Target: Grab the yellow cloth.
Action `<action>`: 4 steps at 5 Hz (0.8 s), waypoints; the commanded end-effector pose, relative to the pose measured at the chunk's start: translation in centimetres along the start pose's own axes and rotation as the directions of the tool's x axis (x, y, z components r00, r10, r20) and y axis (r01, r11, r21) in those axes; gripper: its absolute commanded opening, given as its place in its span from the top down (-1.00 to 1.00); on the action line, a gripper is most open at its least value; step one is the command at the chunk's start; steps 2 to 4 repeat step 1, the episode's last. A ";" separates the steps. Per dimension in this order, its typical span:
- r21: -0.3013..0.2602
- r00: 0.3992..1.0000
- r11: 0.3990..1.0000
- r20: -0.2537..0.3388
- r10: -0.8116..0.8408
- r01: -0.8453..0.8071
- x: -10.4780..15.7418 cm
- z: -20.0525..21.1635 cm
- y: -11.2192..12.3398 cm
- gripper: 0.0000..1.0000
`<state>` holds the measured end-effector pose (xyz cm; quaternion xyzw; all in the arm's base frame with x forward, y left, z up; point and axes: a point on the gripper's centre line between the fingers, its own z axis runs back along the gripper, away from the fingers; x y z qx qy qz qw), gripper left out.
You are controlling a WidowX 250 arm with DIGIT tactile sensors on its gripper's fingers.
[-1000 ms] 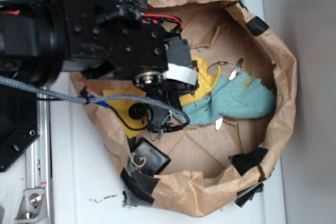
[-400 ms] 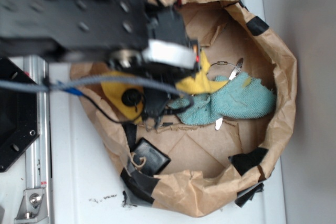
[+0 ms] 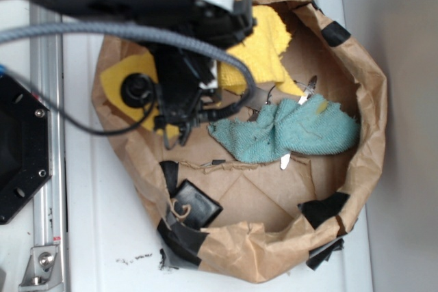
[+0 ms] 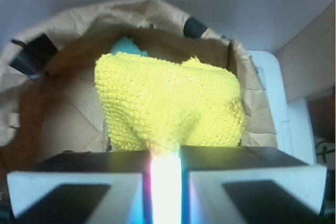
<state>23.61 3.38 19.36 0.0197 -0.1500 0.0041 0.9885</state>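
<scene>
The yellow cloth [image 3: 265,44] hangs lifted inside the brown paper bag [image 3: 369,100], showing on both sides of the arm. My gripper [image 3: 229,56] is shut on it from above, with the fingers mostly hidden under the black arm. In the wrist view the yellow cloth [image 4: 168,100] droops from between the closed jaws of the gripper [image 4: 166,166] and fills the middle of the view. The teal rag [image 3: 287,133] lies on the bag floor to the right, apart from the yellow cloth; a corner of it, the teal rag [image 4: 126,45], peeks out behind the cloth.
The crumpled bag wall [image 4: 63,24] with black tape patches rings the whole work area. A black box [image 3: 198,204] sits at the bag's lower left. Small metal clips [image 3: 311,89] lie by the teal rag. A metal rail [image 3: 48,169] runs along the left.
The gripper has risen toward the camera with the yellow cloth pinched in it. The cloth came off the bag floor and away from the teal rag, which stayed put.
</scene>
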 end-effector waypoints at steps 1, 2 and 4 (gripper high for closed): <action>0.025 1.000 1.000 -0.007 0.009 -0.009 0.5 0.7 -0.5 1.00; 0.025 1.000 1.000 -0.007 0.009 -0.009 0.5 0.7 -0.5 1.00; 0.025 1.000 1.000 -0.007 0.009 -0.009 0.5 0.7 -0.5 1.00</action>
